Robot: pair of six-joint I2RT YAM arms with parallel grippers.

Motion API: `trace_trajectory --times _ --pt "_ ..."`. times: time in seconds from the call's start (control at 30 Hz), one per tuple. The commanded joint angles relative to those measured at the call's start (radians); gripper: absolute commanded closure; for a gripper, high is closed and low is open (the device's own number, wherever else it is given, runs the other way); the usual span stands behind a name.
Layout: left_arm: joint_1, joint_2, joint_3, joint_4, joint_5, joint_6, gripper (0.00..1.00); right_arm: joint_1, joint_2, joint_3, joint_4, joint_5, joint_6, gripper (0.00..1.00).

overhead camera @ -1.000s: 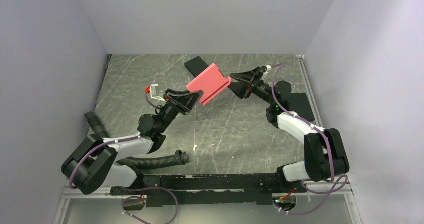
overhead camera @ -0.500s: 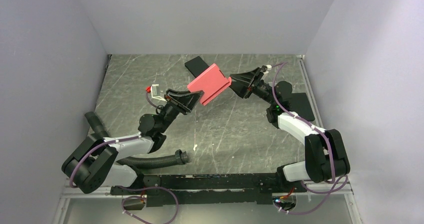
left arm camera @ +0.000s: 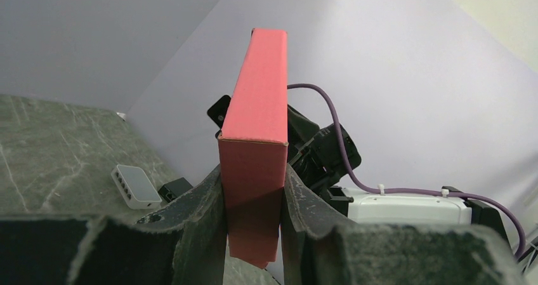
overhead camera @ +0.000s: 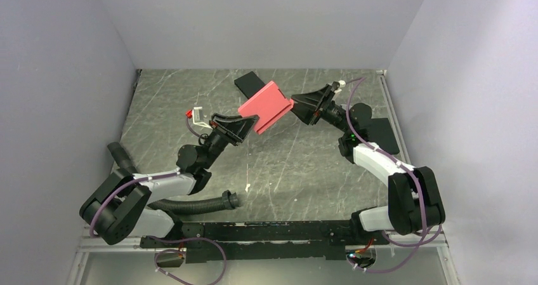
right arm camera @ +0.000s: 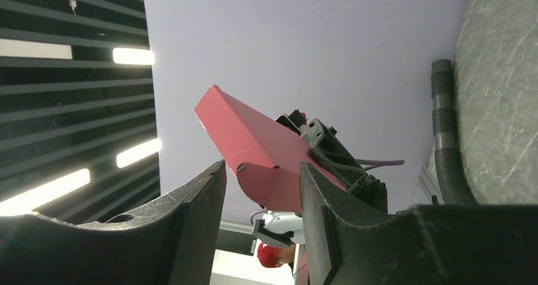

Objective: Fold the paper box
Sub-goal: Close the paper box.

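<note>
The paper box (overhead camera: 265, 106), pinkish-red and folded into a flat rectangular shape, hangs tilted in the air above the back of the table. My left gripper (overhead camera: 250, 127) is shut on its lower left end; in the left wrist view both fingers press the sides of the box (left arm camera: 257, 107) at the gripper (left arm camera: 252, 177). My right gripper (overhead camera: 293, 102) is at the opposite end. In the right wrist view a rounded end flap of the box (right arm camera: 254, 142) sits between the jaws of that gripper (right arm camera: 262, 171), close to the right finger, with a gap to the left finger.
A black flat box (overhead camera: 249, 82) lies at the back behind the paper box. Another black flat piece (overhead camera: 382, 134) lies by the right wall. A small white device (overhead camera: 196, 114) is mounted on my left wrist. A corrugated hose (overhead camera: 190, 204) runs along the near edge.
</note>
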State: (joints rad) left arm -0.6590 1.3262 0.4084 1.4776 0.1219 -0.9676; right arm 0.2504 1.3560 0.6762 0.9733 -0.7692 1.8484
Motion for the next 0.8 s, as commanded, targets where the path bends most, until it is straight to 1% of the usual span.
trace_trajectory --times 0.0,0.17,0.43,0.67,0.77 --pt "-0.004 0.002 0.028 0.076 -0.019 -0.019 0.98 0.006 -0.036 0.059 0.008 -0.020 -0.039 0.50" --pt "-0.004 0.004 0.032 0.076 -0.018 -0.024 0.98 0.007 -0.043 0.063 -0.021 -0.024 -0.060 0.52" --pt "-0.003 0.000 0.029 0.076 -0.020 -0.027 0.98 0.007 -0.052 0.053 -0.012 -0.021 -0.044 0.51" --pt "-0.004 -0.008 0.023 0.076 -0.057 -0.051 0.99 0.006 -0.066 0.048 -0.040 -0.016 -0.108 0.51" --pt "-0.004 -0.011 0.015 0.077 -0.078 -0.072 0.99 0.005 -0.073 0.049 -0.027 -0.019 -0.140 0.48"
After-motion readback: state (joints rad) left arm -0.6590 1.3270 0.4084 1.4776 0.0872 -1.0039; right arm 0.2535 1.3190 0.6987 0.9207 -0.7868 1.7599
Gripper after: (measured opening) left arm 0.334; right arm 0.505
